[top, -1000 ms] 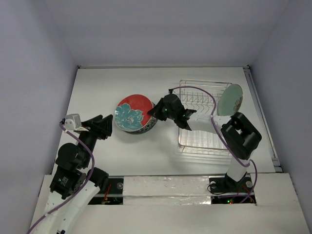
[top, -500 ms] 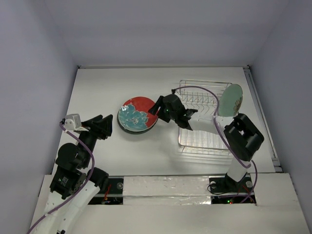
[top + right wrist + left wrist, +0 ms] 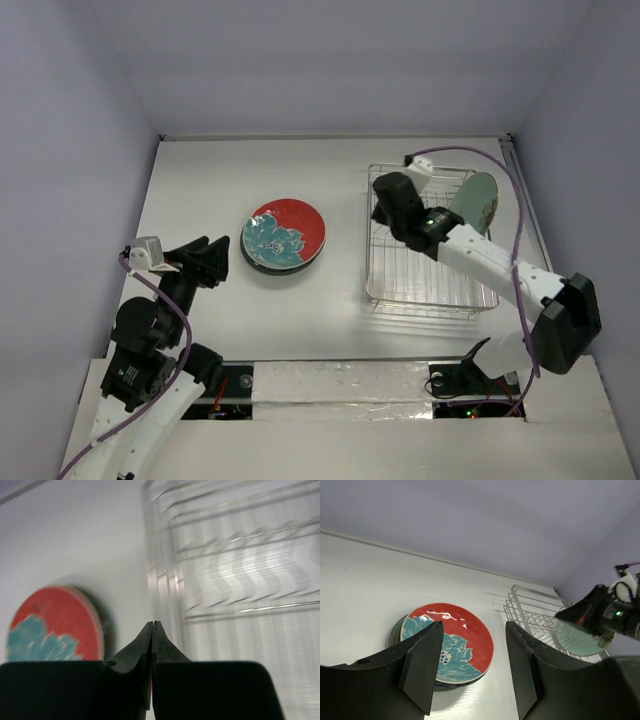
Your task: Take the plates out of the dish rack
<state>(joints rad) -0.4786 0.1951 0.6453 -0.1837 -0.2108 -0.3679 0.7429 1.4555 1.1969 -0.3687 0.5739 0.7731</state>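
The red plate (image 3: pixel 285 233) lay flat atop the stack (image 3: pixel 266 265) left of the dish rack (image 3: pixel 420 282) — set down within the last second. One pale green plate (image 3: pixel 480 203) remained racked. My right gripper (image 3: pixel 153 625), pressed together and empty, had swung back over the rack — the left gripper (image 3: pixel 474 627) hung spread.

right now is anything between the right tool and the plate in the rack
Nothing visible. The shut right tool is over the silver wire dish rack's left side; only bare wire lies between it and the pale green round plate at its right end.
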